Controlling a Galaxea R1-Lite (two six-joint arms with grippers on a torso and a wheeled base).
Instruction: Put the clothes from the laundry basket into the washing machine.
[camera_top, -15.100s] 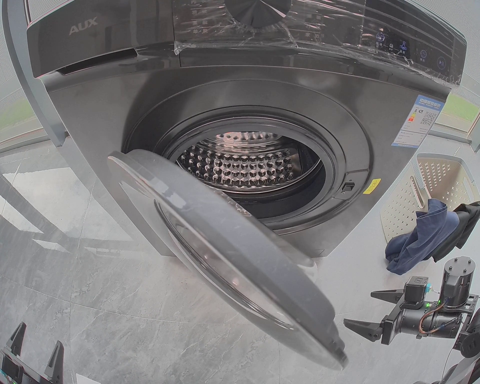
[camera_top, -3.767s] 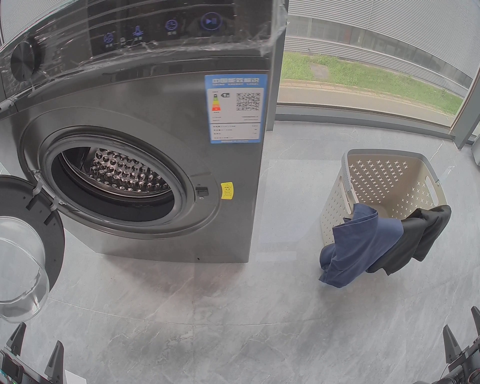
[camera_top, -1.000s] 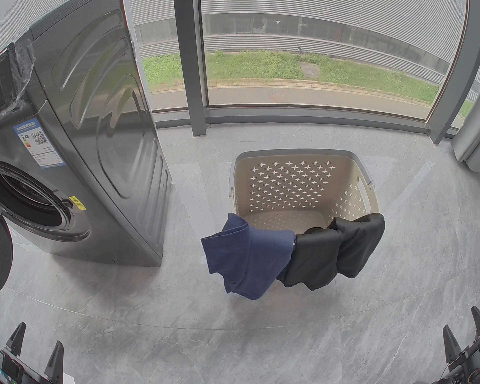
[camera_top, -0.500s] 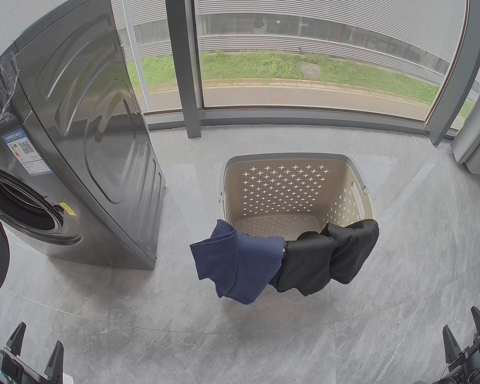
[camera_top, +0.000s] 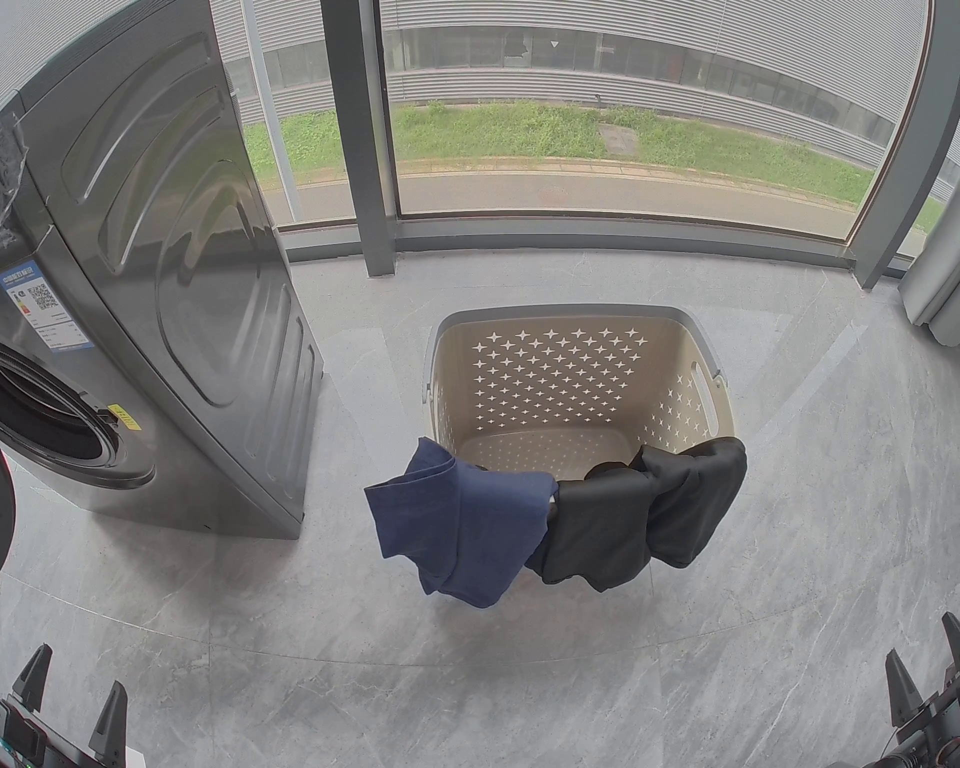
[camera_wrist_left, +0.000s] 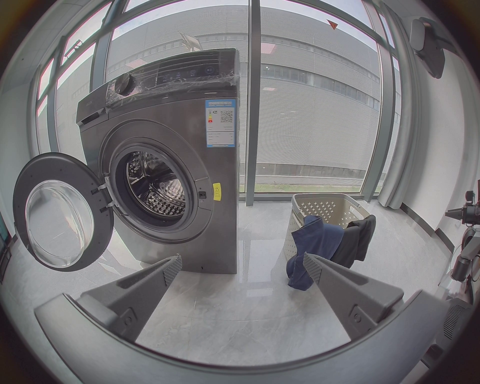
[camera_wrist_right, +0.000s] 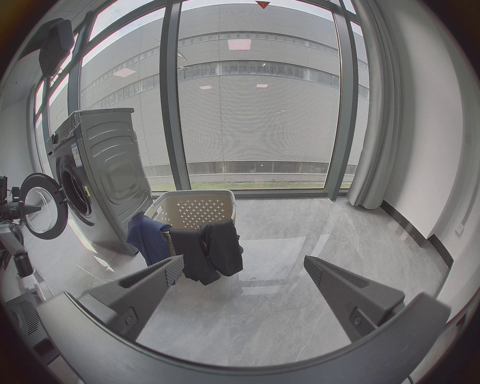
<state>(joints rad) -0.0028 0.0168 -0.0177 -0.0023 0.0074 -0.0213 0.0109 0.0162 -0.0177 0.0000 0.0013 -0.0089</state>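
Observation:
The beige laundry basket (camera_top: 570, 312) stands on the floor ahead. A blue garment (camera_top: 460, 525) and a black garment (camera_top: 640, 515) hang over its near rim. The grey washing machine (camera_top: 170, 270) is at the left, its round door (camera_wrist_left: 60, 210) swung wide and its drum (camera_wrist_left: 155, 182) bare. My left gripper (camera_top: 78, 680) sits low at the near left, open and holding nothing. My right gripper (camera_top: 920, 645) sits low at the near right, also open and holding nothing. Both are well short of the basket. The left wrist view shows the blue garment (camera_wrist_left: 312, 245) beyond the open left gripper (camera_wrist_left: 241, 259). The right wrist view shows the black garment (camera_wrist_right: 210, 250) beyond the open right gripper (camera_wrist_right: 243, 260).
A glass window wall with a grey pillar (camera_top: 360, 140) runs behind the basket. A curtain (camera_top: 935, 280) hangs at the far right. Bare grey tile floor (camera_top: 500, 670) lies between me and the basket and on the basket's right.
The head camera has swung right, away from the washing machine, so the basket now sits in the middle. The right gripper, earlier lower near the door, has risen and is at the edge.

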